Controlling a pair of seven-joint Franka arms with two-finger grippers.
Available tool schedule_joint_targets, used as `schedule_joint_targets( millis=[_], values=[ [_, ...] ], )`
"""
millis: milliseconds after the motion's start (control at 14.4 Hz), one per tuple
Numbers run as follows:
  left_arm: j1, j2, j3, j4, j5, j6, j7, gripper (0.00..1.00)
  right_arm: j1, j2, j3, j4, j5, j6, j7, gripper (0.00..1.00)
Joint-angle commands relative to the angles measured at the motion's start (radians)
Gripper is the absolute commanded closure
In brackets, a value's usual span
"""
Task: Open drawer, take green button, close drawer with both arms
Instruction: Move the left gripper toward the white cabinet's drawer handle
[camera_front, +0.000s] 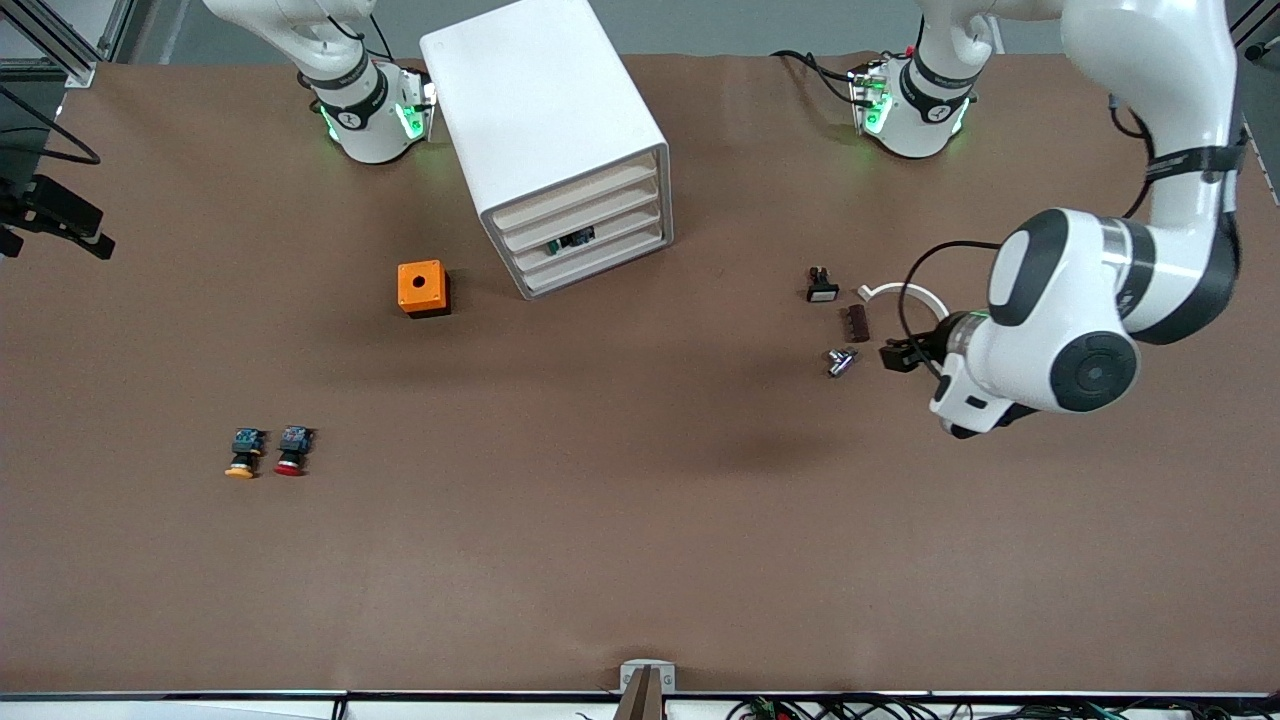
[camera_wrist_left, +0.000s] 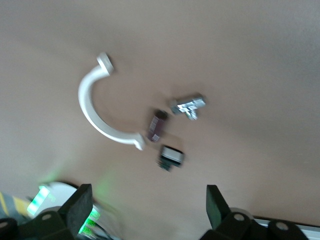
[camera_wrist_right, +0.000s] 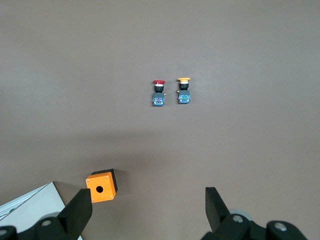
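the white cabinet (camera_front: 548, 140) stands near the robots' bases, its four cream drawer fronts turned toward about five o'clock in the front view. the third drawer (camera_front: 585, 241) from the top sits flush with the others, and a small dark button (camera_front: 571, 240) with a hint of green shows through its front.

an orange box (camera_front: 423, 288) with a round hole sits just beside the cabinet, at about nine o'clock from the drawer fronts. nearer the front camera, toward the right arm's end of the table, an orange-capped button (camera_front: 243, 453) and a red-capped button (camera_front: 293, 450) lie side by side, close but apart.

the left gripper (camera_wrist_left: 145, 207) hangs released, fingers spread wide, over a cluster of small parts toward the left arm's end of the table: a white curved clamp (camera_wrist_left: 100, 107), a dark brown block (camera_wrist_left: 157, 125), a shiny metal piece (camera_wrist_left: 188, 105) and a small black-and-white switch (camera_wrist_left: 171, 156).

the right gripper (camera_wrist_right: 147, 212) is also released, fingers wide apart, up over the table near the orange box and the cabinet's corner.
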Motion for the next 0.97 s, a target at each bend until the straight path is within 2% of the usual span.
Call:
schedule_joint_targets(
  millis=[0, 416, 693, 901],
  values=[
    [-0.025, 0.095, 0.001, 0.076, -0.129, -0.012, -0.234, 0.00, -0.023, -0.019, 0.014, -0.008, 0.013, -0.009, -0.011, 0.00],
    [-0.065, 0.264, -0.001, 0.168, -0.373, -0.003, -0.681, 0.00, -0.023, -0.017, 0.014, -0.006, 0.013, -0.009, -0.011, 0.00],
    [-0.107, 0.348, -0.019, 0.178, -0.502, 0.046, -0.955, 0.00, -0.023, -0.017, 0.013, -0.006, 0.013, -0.009, -0.011, 0.00],
    [-0.111, 0.399, -0.076, 0.176, -0.583, 0.056, -1.130, 0.00, -0.023, -0.017, 0.013, -0.005, 0.013, -0.009, -0.011, 0.00]
  ],
)
